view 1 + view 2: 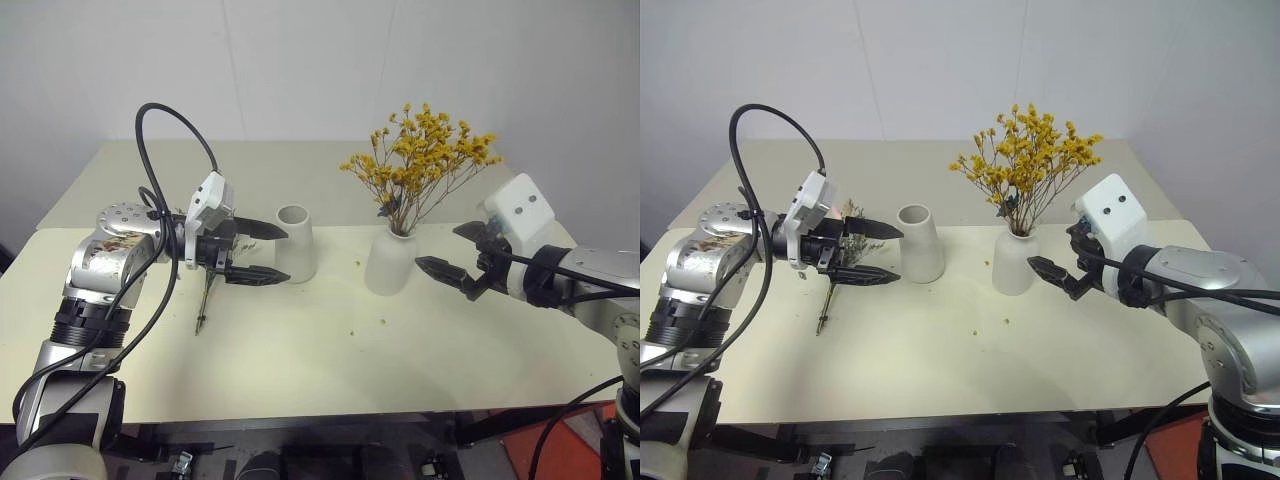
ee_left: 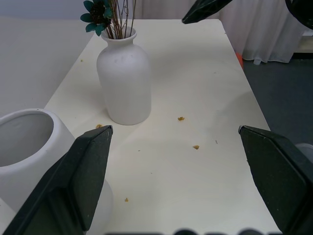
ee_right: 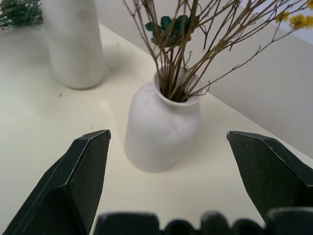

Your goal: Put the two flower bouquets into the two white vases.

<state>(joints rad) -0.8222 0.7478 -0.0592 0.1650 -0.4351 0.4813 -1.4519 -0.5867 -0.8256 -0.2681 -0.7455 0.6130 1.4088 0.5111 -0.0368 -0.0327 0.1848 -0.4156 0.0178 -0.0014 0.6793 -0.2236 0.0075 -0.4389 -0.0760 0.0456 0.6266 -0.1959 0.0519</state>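
Currently two white vases stood on the table: a bottle vase holding the yellow bouquet upright, and an empty cone vase just to its left. One grey-green bouquet lay flat on the table left of the cone vase, under the left gripper. Both grippers held nothing, jaws spread wide: the left one hovered beside the cone vase, the right gripper just right of the bottle vase, not touching it. A few crumbs dotted the table.
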